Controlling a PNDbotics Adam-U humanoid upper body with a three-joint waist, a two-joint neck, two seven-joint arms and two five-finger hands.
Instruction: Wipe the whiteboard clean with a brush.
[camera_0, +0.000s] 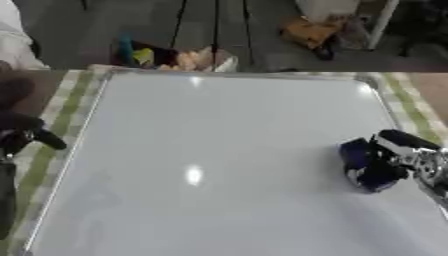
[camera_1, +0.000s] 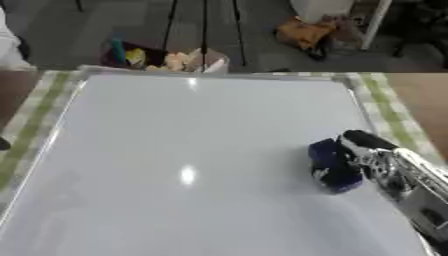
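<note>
**benchguy:** So what's closest to the robot?

**wipe_watcher:** Nearest is plain whiteboard (camera_0: 201, 165), shiny and blank from what I can see, with a ceiling light glinting mid-board. Its near edge runs out of the bottom of both views. The right hand (camera_1: 385, 162) comes in from the lower right with its fingers curled round a dark blue brush (camera_1: 331, 166), and the brush sits on the board's right side, about halfway up.

**benchguy:** How tight is it to the edge there?

**wipe_watcher:** Pretty near. The silver frame (camera_0: 378, 95) on the right passes just beside the hand, while everything to the brush's left is open board all the way across (loads of room that way). The left hand (camera_0: 31, 132) shows at the left edge, off the board over the striped green cloth (camera_0: 70, 105), and I can't tell whether its fingers are open or curled.

**benchguy:** And farther back?

**wipe_watcher:** The board's far edge lies close to the table's end, cloth peeking out at both corners. Beyond that is floor with a box of colourful stuff (camera_1: 166, 59) and an orange bundle (camera_1: 302, 32).
</note>
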